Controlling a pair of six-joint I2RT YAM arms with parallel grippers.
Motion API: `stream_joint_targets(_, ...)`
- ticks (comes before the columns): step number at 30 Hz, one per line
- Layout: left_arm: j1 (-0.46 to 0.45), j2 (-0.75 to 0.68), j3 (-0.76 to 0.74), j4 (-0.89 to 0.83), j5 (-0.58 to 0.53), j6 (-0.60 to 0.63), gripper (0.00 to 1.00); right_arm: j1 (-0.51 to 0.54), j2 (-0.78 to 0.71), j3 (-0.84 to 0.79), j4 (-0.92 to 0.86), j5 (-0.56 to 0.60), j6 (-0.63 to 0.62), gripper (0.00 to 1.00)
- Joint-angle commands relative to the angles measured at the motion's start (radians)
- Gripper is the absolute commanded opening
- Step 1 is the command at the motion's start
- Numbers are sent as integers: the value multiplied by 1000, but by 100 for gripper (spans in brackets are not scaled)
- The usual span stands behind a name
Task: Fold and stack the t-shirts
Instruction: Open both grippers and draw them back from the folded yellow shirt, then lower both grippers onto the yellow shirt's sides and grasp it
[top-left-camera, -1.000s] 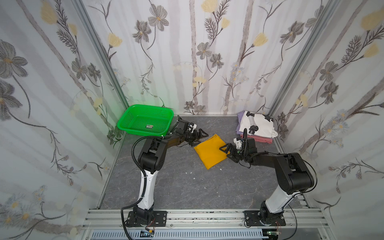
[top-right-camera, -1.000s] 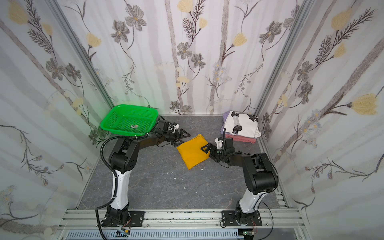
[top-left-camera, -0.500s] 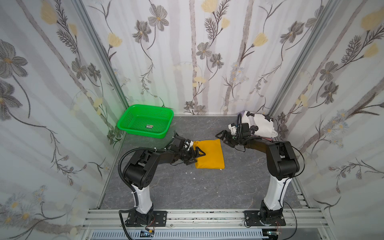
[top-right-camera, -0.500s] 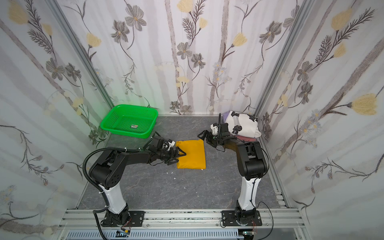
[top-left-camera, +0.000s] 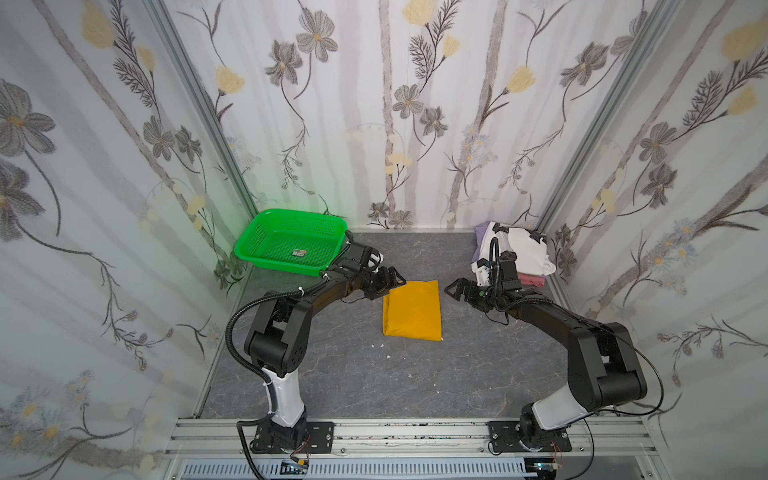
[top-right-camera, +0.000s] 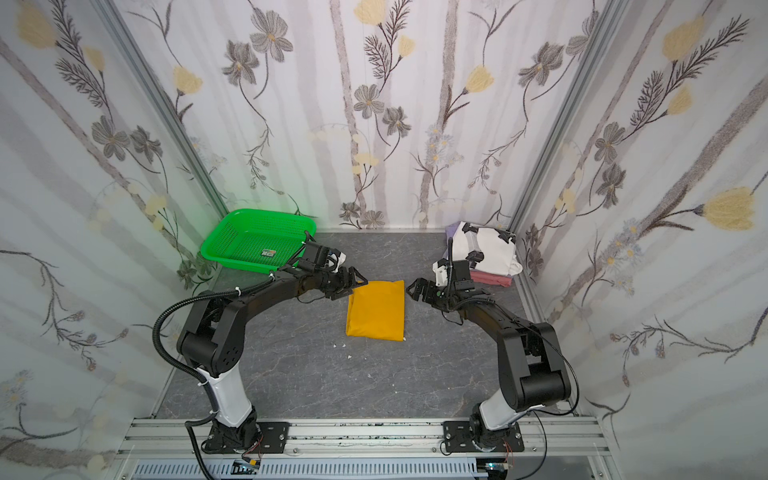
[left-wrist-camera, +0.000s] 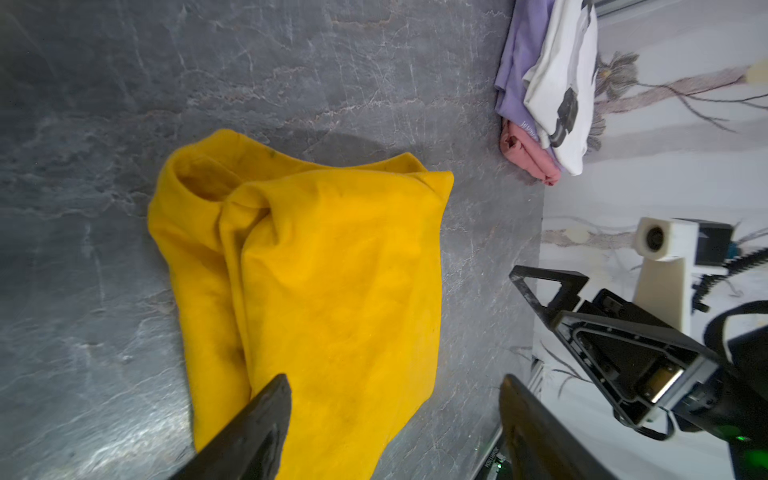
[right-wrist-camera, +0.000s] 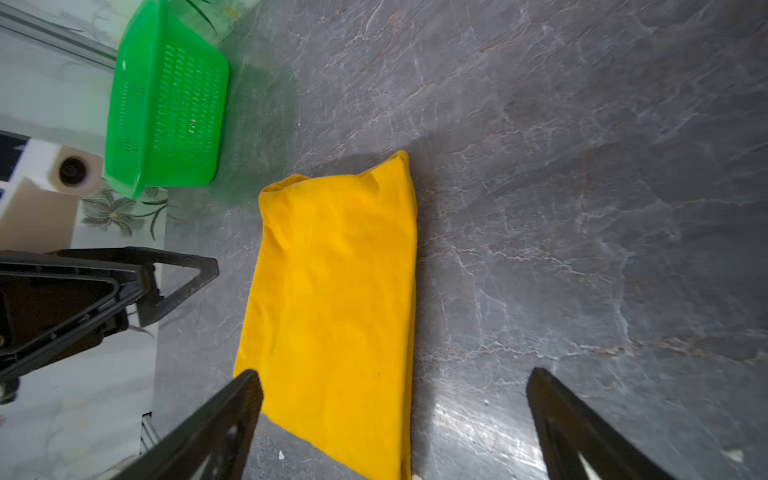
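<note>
Bimanual cell seen from above, with both wrist views. The yellow t-shirt (top-left-camera: 411, 311) (top-right-camera: 376, 309) lies near the middle of the grey worktop (top-left-camera: 374, 382), its long sides running from the far edge toward the near edge.

The left gripper (top-left-camera: 388, 284) (top-right-camera: 353, 284) hangs at the shirt's far left corner with its jaws spread. In the left wrist view the cloth (left-wrist-camera: 332, 291) fills the space ahead of the left gripper (left-wrist-camera: 394, 380), and one finger (left-wrist-camera: 266, 415) overlaps it. Whether that finger touches the cloth cannot be told.

The right gripper (top-left-camera: 455, 289) (top-right-camera: 417, 289) sits just beyond the far right corner, apart from the shirt, with its jaws spread wide. In the right wrist view the shirt (right-wrist-camera: 336, 311) lies ahead of the right gripper (right-wrist-camera: 392, 374), toward one finger.

The shirt is folded into a plump rectangle with smooth long edges. The far end is rumpled, and an open fold shows there in the left wrist view.

In the far right corner lies a pile of folded tees. The white t-shirt (top-left-camera: 521, 249) (left-wrist-camera: 561, 83), printed with black figures, is on top. The lavender t-shirt (top-left-camera: 482, 232) (left-wrist-camera: 515, 62) and the pink t-shirt (top-left-camera: 532, 280) (left-wrist-camera: 528, 153) show only as edges beneath it. The right arm's wrist camera hides part of the pile in both top views.

The green basket (top-left-camera: 245, 253) (top-right-camera: 208, 251) (right-wrist-camera: 166, 104) occupies the far left corner, with a small label on its floor too small to read.
</note>
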Motion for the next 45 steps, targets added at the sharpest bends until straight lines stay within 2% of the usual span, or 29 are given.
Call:
stream_joint_targets(1, -47, 41, 136, -374, -276, 182, 69, 1, -27, -3, -42, 92, -35, 100)
stream_joint_targets(3, -76, 89, 219, -507, -381, 234, 70, 1, -36, -7, -49, 101, -38, 100)
stream_joint_targets(8, -111, 150, 279, -636, -533, 267, 72, 12, -31, -9, -90, 151, -50, 100)
stream_joint_targets(13, -128, 180, 276, -667, -607, 275, 72, 49, -15, 7, -175, 267, -75, 100)
stream_joint_targets(17, -130, 180, 246, -614, -563, 291, 74, 67, 2, 5, -193, 303, -79, 100)
stream_joint_targets(21, -134, 205, 255, -620, -582, 286, 74, 80, 15, 7, -196, 325, -73, 100)
stream_joint_targets(34, -133, 233, 182, -560, -543, 275, 74, 168, 198, 148, -375, 613, -79, 100)
stream_joint_targets(42, -132, 228, 122, -528, -528, 248, 74, 235, 315, 256, -411, 577, -79, 100)
stream_joint_targets(44, -131, 228, 87, -518, -523, 243, 74, 226, 280, 230, -378, 517, -71, 100)
stream_joint_targets(45, -129, 229, 81, -517, -521, 242, 74, 214, 241, 200, -338, 451, -71, 100)
